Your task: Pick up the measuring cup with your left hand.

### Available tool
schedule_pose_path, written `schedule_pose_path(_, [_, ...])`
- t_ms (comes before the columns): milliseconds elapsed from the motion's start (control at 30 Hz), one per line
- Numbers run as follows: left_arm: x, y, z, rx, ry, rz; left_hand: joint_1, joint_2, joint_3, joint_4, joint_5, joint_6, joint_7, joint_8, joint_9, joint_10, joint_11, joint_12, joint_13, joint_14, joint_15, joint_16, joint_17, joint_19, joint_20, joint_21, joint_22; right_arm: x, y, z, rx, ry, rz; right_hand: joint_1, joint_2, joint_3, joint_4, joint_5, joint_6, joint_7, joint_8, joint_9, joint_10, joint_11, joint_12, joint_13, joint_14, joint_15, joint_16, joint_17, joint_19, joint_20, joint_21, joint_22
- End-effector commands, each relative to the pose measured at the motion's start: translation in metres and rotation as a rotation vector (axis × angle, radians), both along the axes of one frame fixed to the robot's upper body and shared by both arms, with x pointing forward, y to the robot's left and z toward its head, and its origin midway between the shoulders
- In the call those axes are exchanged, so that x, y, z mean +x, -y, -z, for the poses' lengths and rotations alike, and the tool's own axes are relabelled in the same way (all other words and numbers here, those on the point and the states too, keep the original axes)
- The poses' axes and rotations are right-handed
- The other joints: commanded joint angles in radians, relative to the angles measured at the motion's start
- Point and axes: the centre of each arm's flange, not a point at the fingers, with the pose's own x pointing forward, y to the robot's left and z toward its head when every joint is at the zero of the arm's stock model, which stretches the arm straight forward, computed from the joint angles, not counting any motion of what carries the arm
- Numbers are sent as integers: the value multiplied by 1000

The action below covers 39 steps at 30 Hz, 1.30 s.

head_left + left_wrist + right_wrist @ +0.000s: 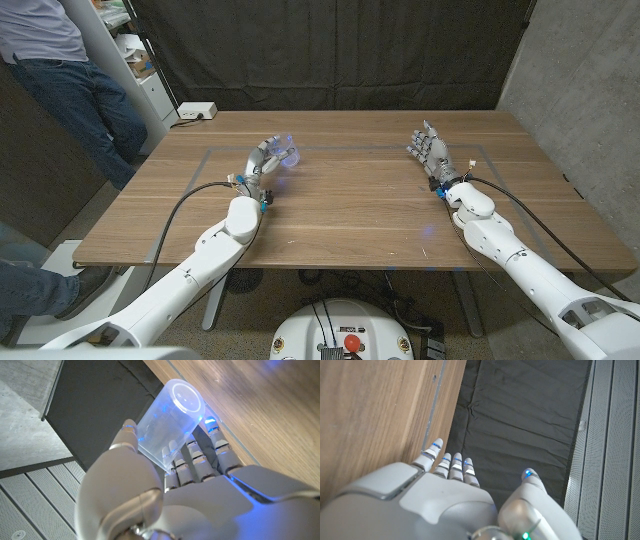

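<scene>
Toward the far left part of the worktop (350, 200), inside the faint taped rectangle (340, 152), the left hand (268, 160) grips the measuring cup (286, 156). The cup is clear plastic, lit blue by the lights on the hand. The left wrist view shows it plainly: the cup (167, 422) is held between the thumb on one side and the fingers (200, 457) on the other, lying tilted across the hand, its round closed base pointing away from the palm toward the worktop. From that view the cup appears to be off the wood, though I cannot tell this for certain from the head view.

The right hand (430, 150) is well apart from the cup, near the far right part of the worktop, also within the taped rectangle. It holds nothing; its fingers are straight and slightly apart, reaching toward the far edge. In the right wrist view the fingers (451, 465) and thumb are extended with a clear gap between them, the wood on one side and the curtain (520, 420) beyond.

A white power strip (197, 112) lies at the far left corner of the worktop. A person (60, 70) in jeans stands off the left side, beside a white shelf.
</scene>
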Motion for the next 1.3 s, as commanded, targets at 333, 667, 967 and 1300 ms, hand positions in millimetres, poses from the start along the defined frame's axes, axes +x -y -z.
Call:
schedule_pose_path(333, [-11, 2, -15, 17, 51, 9, -15, 4, 5, 10, -9, 31, -10, -4, 5, 7, 4, -1, 6, -15, 3, -8, 6, -19, 6, -12, 5, -1, 1, -8, 3, 13, 8, 6, 5, -7, -1, 5, 1, -4, 7, 5, 5, 0, 1, 2, 2, 3, 7, 0, 5, 3, 10, 6])
schedule_pose_path(667, [-24, 6, -24, 23, 97, -2, -16, 8, 8, 10, -12, 38, -10, -4, 5, 11, 6, -2, 9, -19, 4, -13, 6, -34, 11, -19, 5, -2, 1, -11, 9, 19, 8, 6, 6, -8, -2, 6, 2, -3, 7, 5, 6, 3, 2, 2, 3, 3, 7, 0, 5, 3, 10, 6])
schedule_pose_path(967, [-36, 8, -32, 45, 114, -5, -17, 9, 10, 10, -15, 40, -10, -5, 5, 8, 8, -6, 12, -29, 8, -19, 6, -49, 12, -26, 5, -5, 4, -8, 12, 18, 12, 6, 6, -9, -2, 7, 1, -4, 7, 5, 6, 2, 1, 2, 3, 3, 7, 0, 5, 3, 10, 6])
schedule_pose_path(1300, [-48, 8, -44, 74, 143, -21, -20, 10, 10, 11, -17, 40, -10, -7, 5, 5, 9, -9, 14, -30, 8, -21, 6, -59, 13, -31, 6, -9, 8, -6, 10, 19, 13, 7, 7, -11, -2, 8, 1, -4, 7, 5, 6, 3, 1, 2, 4, 3, 7, 0, 6, 3, 10, 6])
